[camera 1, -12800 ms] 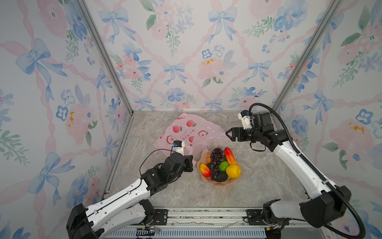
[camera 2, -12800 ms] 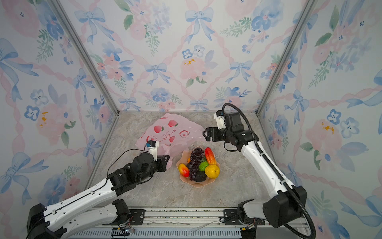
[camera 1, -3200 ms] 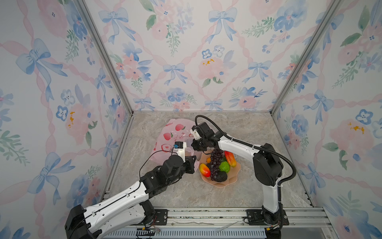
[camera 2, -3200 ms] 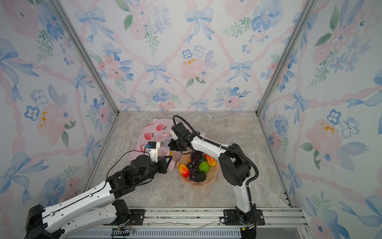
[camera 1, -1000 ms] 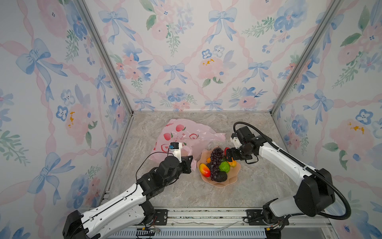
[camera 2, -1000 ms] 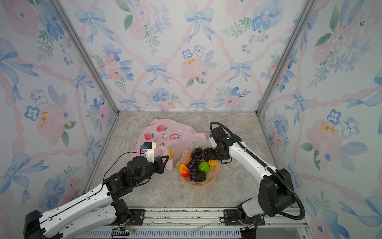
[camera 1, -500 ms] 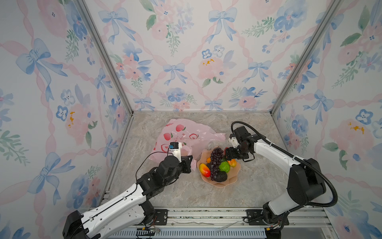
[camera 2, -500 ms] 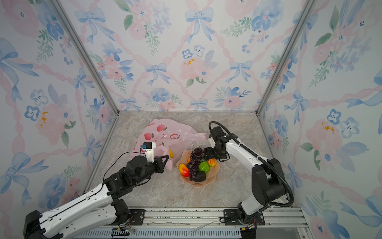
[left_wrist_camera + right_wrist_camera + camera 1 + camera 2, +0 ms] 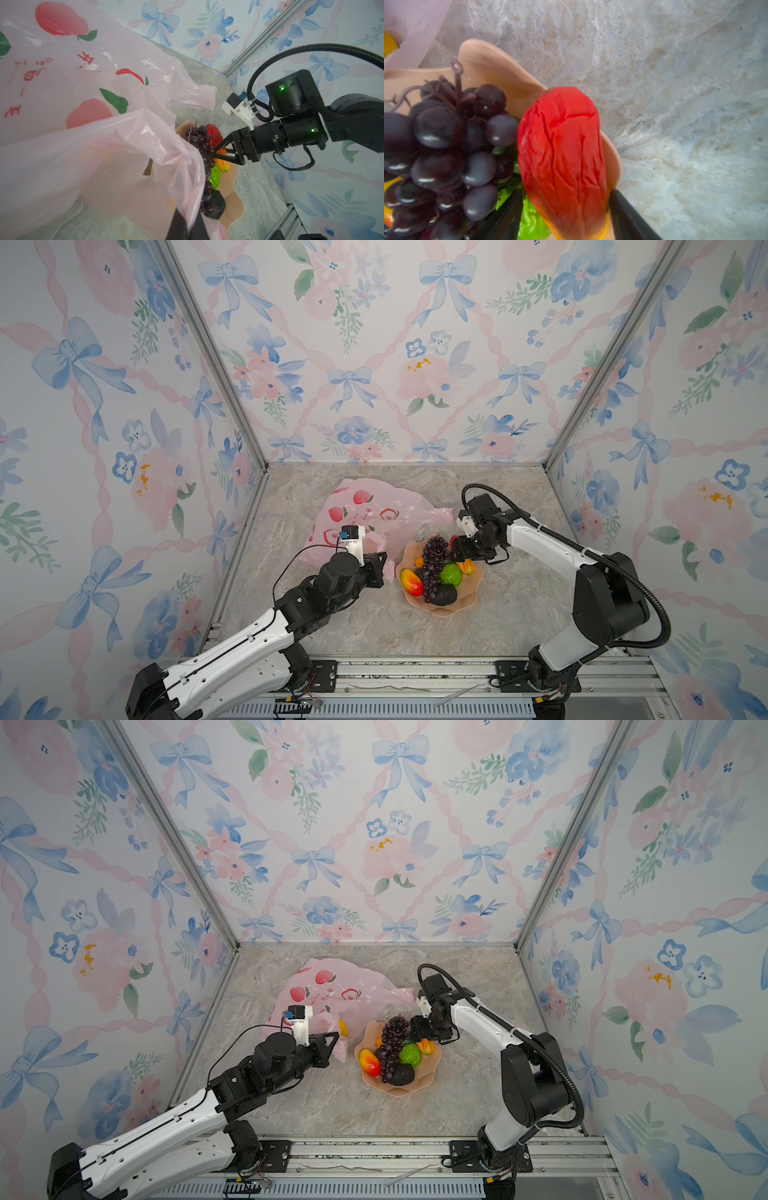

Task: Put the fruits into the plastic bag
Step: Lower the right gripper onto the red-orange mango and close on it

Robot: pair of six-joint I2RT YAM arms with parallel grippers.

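The left tool (image 9: 381, 569) pinches the plastic bag (image 9: 365, 506) by its rim, propping the mouth open beside the bowl (image 9: 473, 587), while the right tool (image 9: 566, 212) brackets 1 red mango (image 9: 562, 149) lying there, grip impossible to tell.

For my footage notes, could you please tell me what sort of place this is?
Probably a staged robot test booth: floral wallpaper panels, metal framing, marble-look tabletop, left arm and right arm on a rail.

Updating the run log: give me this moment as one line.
left claw: shut on bag edge | right claw: open, straddling mango in bowl | lemon: in bag
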